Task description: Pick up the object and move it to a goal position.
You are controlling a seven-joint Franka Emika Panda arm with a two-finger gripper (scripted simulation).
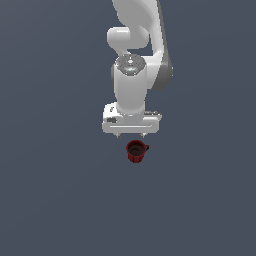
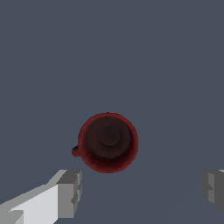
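A small dark red mug [image 1: 136,151] stands upright on the grey floor, its handle toward the exterior view's right. In the wrist view the mug [image 2: 108,142] is seen from above, with a dark inside and a small handle stub. My gripper [image 1: 130,135] hangs above and just behind the mug, pointing down. In the wrist view the gripper [image 2: 142,192] is open wide and empty. Its two grey fingertips [image 2: 70,192] stand apart, and the mug lies beside the line between them, not within it. No goal marker shows.
The white arm [image 1: 135,60] rises behind the gripper. The plain grey floor [image 1: 50,200] spreads all around with nothing else on it.
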